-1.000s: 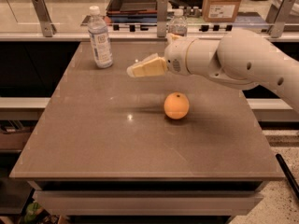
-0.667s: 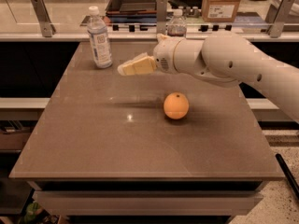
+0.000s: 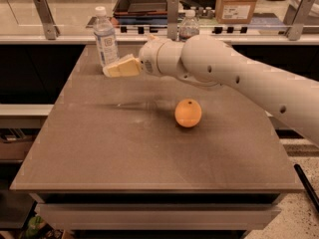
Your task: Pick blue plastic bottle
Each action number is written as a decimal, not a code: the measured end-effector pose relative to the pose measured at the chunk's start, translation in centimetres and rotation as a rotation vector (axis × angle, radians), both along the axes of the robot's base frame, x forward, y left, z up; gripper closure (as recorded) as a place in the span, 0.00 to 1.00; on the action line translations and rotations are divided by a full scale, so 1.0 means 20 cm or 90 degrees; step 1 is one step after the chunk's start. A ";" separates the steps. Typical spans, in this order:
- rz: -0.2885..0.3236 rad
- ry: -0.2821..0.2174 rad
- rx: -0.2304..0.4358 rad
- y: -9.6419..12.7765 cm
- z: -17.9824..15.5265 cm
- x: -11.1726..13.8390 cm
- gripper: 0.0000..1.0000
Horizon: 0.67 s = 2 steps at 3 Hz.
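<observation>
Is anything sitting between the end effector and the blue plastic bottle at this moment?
Nothing visible does. The end effector is raised in front of the blue plastic bottle, at the back left of the table. The orange lies mid-table below the arm, and the second bottle stands behind it, both off that path.

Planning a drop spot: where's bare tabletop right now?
Free: table front half, orange to front edge, and the left side in front of the gripper. Crowded: back-left, gripper in front of the blue bottle; back-centre, arm over the table near the second bottle.
</observation>
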<state>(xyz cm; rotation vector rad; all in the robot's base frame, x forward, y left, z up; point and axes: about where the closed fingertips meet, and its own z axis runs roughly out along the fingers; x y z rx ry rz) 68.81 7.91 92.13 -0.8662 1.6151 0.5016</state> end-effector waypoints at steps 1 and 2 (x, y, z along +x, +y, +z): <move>0.012 -0.008 0.015 0.13 -0.02 0.09 0.00; 0.022 -0.016 0.038 0.20 -0.03 0.20 0.00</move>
